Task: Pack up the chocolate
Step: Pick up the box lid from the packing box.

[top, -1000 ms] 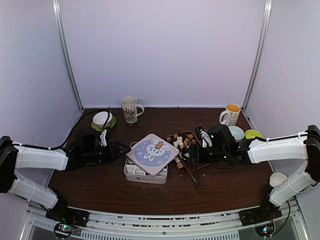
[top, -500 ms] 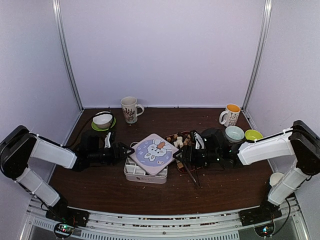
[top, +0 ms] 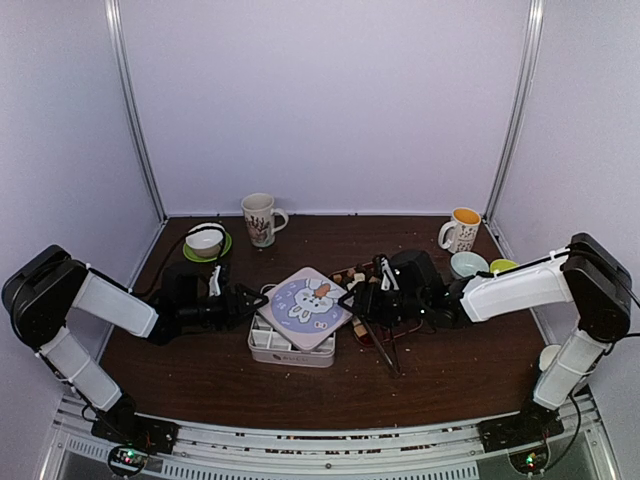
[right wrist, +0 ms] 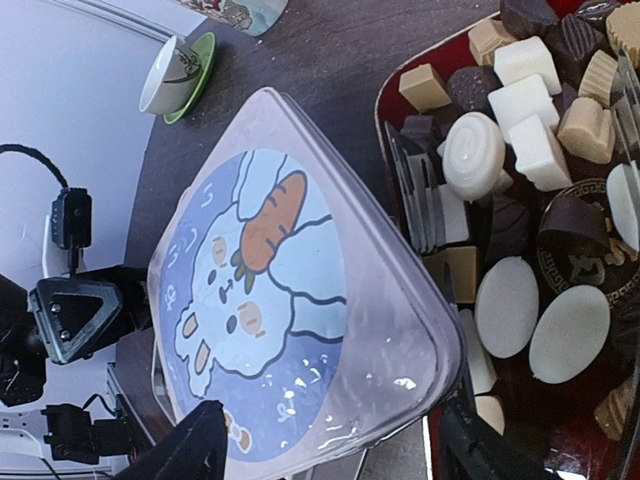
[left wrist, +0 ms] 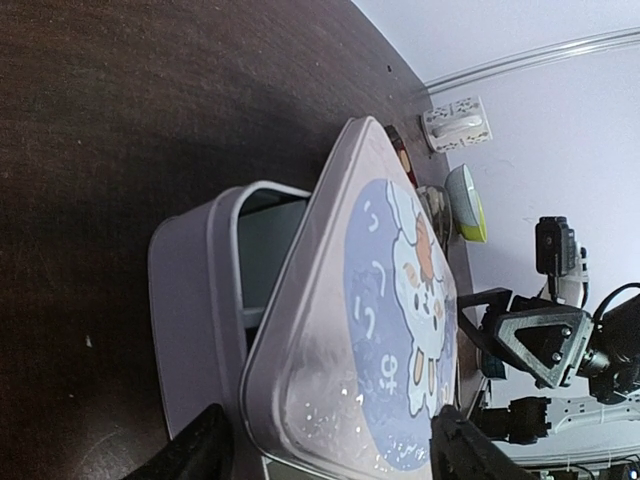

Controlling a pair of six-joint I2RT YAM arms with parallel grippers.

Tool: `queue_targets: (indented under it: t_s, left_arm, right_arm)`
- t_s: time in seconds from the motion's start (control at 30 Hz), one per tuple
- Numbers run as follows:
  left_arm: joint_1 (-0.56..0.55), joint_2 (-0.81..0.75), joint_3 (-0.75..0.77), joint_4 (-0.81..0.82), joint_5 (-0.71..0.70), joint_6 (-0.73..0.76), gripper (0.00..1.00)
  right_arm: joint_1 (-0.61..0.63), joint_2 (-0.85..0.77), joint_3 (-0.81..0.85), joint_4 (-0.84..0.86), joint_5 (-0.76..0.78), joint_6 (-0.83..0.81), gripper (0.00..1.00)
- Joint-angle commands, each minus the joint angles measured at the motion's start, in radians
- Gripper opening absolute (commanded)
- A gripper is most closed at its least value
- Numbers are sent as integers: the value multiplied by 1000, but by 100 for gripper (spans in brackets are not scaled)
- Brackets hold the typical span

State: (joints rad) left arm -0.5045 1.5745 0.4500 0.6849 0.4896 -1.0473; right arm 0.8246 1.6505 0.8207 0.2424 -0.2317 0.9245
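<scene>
Chocolate [right wrist: 520, 150] is piled in a dark-red tray [right wrist: 540, 410], just right of the box. It is a mix of cream-white cubes and rounds, tan cubes and dark pieces. From the top view the chocolate [top: 358, 281] is mostly hidden behind the right arm. Metal tongs [right wrist: 420, 190] lie across the tray's left side, and their handles [top: 385, 350] run toward the near edge.

The bunny-and-carrot lid [top: 305, 303] sits askew on a pale compartment box [top: 290, 352], turned like a diamond, tilted, with box corners showing.

Left gripper [top: 258, 298] is at the lid's left corner. In the wrist view its jaws [left wrist: 330, 445] are spread wide with the lid corner between them. Can't tell whether the pads touch.

Right gripper [top: 352, 303] is at the opposite corner, over the tray's edge. Its jaws [right wrist: 330, 440] are also wide apart and straddle the lid corner. Contact is unclear.

Further out on the brown table [top: 200, 370]:
- a patterned mug [top: 259, 219] at the back
- a white cup on a green saucer [top: 205, 240] back left
- a yellow-lined mug [top: 461, 230] back right
- a pale bowl [top: 468, 265] beside a green bowl [top: 505, 266]
</scene>
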Motion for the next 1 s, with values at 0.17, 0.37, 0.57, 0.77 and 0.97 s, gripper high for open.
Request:
queue_targets:
  t_s: [0.17,0.37,0.57,0.77,0.97]
  left_arm:
    - [8,0,28,31,33,28,70]
    - [13,8,33,48,49,26,68]
    - [20,10,38,55,65,30,64]
    - [25,-5,35,12,51,49,63]
    - [37,-32,18,-15,36,69,64]
  right_arm:
    - [-2,37,110,-166,142,-87,77]
    - [-2,75,138,-149,94,-97,76]
    - [-2,90,142,-91,16,-101,73]
    - [0,79,138,-76,-5,-121,72]
    - [2,79,136,-36,-62,-143,71]
